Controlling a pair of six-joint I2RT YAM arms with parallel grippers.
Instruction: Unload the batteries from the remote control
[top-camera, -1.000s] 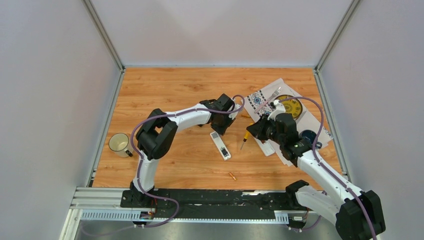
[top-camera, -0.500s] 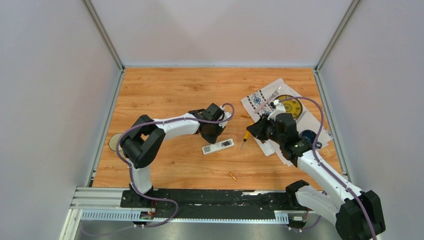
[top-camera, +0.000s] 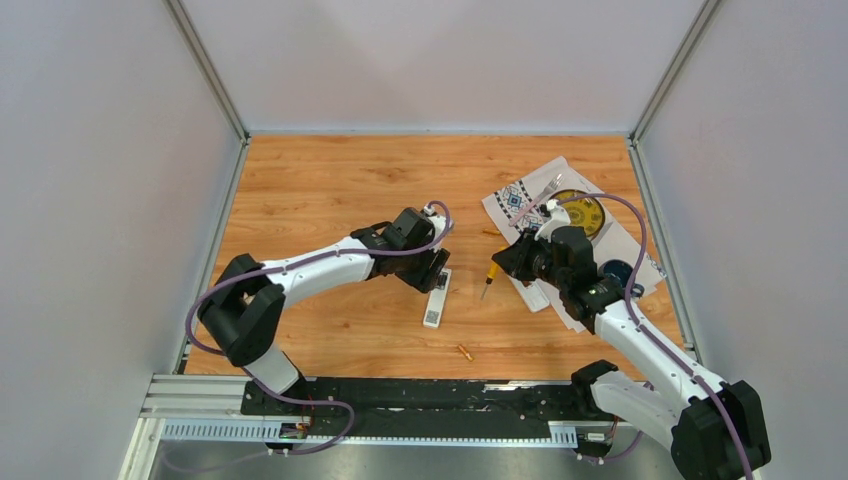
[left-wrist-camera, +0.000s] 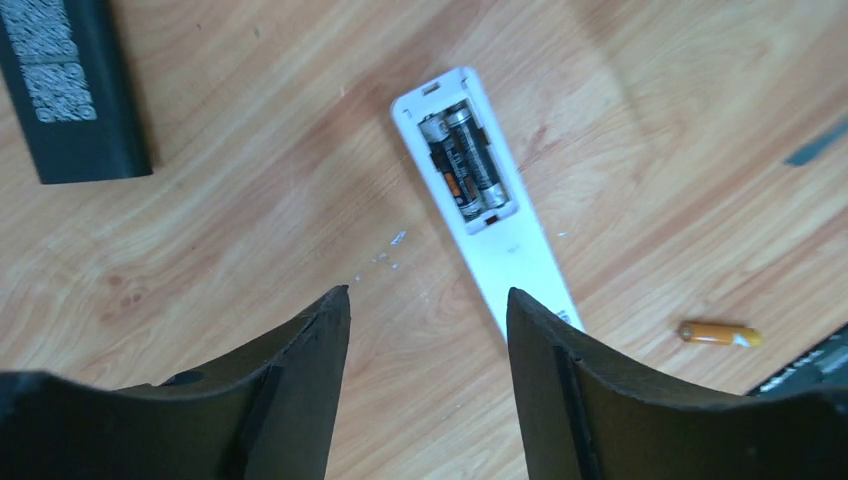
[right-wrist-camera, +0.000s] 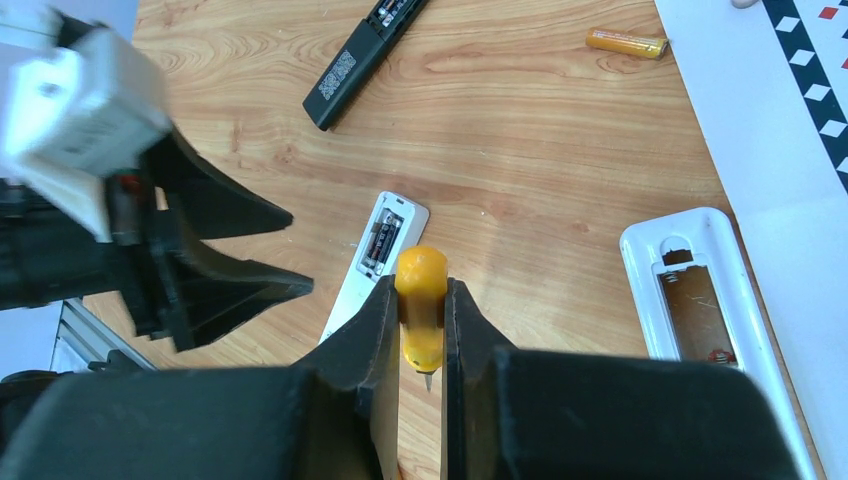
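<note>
**Step in hand:** extraction of the cells from the white remote (left-wrist-camera: 520, 250). Its cover is off. Two dark batteries (left-wrist-camera: 465, 165) sit side by side in the open bay.

**Grippers**
- The left gripper (left-wrist-camera: 428, 300) hovers over the table with its jaws apart and empty. The bay lies at 12 o'clock in its wrist view.
- The right gripper (right-wrist-camera: 422, 295) is clamped on the yellow handle of the screwdriver (right-wrist-camera: 421, 275), tip down. In the top view it stands at 3 o'clock of the remote, apart from it.

**Next move (judgement):** bring the screwdriver tip to one cell end and lever it up. The left jaws may need to steady the casing first.

**Surroundings**
- A black remote (left-wrist-camera: 65, 90) lies at 10 o'clock in the left wrist view.
- One loose battery (left-wrist-camera: 720, 334) lies at 4 o'clock of the bay.
- A second orange cell (right-wrist-camera: 626, 42) lies at 1 o'clock in the right wrist view.
- An empty remote (right-wrist-camera: 700, 300) lies at 3 o'clock there, beside the cloth (right-wrist-camera: 760, 120).

**Obstruction (judgement):** the left gripper, close over the remote, may crowd the screwdriver's approach.
</note>
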